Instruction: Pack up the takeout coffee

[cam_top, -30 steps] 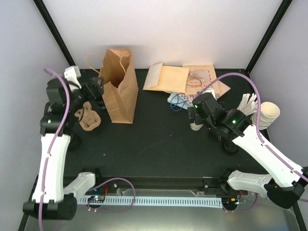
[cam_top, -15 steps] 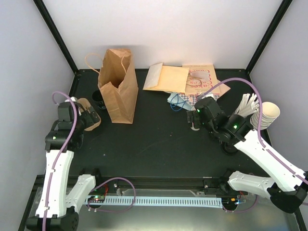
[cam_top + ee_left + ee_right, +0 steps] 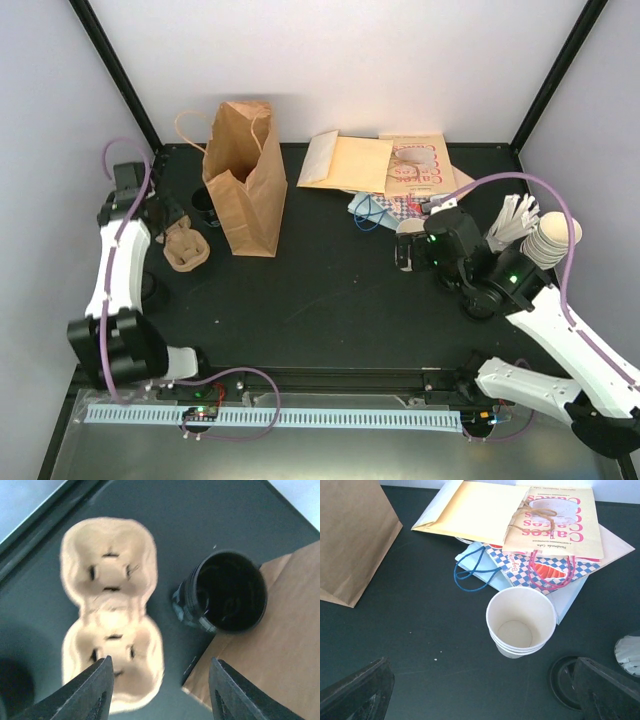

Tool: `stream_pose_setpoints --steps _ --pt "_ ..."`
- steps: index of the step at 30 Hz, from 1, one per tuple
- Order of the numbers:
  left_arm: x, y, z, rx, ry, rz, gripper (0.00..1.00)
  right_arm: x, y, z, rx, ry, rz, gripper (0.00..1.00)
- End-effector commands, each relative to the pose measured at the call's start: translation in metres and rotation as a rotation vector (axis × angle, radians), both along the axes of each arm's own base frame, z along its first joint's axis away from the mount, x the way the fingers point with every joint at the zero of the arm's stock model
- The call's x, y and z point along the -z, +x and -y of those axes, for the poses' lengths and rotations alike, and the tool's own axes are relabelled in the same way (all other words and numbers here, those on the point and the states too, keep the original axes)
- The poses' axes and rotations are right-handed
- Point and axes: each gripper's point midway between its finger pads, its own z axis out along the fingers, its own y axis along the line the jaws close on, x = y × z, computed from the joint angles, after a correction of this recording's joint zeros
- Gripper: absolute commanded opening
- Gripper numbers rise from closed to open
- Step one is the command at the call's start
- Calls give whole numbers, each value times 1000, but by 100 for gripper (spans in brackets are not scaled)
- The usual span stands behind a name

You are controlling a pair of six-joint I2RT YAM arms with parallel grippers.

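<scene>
1. My left gripper (image 3: 161,680): jaws parted, empty, over cup carrier (image 3: 111,615), left edge of table (image 3: 330,300).
2. My right gripper (image 3: 482,682): jaws spread wide, empty, above takeout cup (image 3: 521,622).

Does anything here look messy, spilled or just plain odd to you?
Nothing looks spilled or broken. The white cup by the flat bags stands upright but shows doubled rims, as if several are nested; it is empty and lidless, with what looks like a black lid lying beside it.
</scene>
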Motion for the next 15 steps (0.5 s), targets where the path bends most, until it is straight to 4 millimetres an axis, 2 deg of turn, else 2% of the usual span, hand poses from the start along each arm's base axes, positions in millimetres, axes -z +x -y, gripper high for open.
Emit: stream_pose_setpoints --steps 1,4,8,15 --pt "-18 57 1 103 -56 37 54 -2 -6 10 19 13 18 100" --pt "-3 77 -4 112 -79 -53 47 -1 -7 14 31 14 15 100" --pt "15 97 -9 108 -104 -88 45 2 -8 16 41 11 10 100" --pt "37 118 5 158 -207 -82 31 -1 -5 16 47 7 23 100"
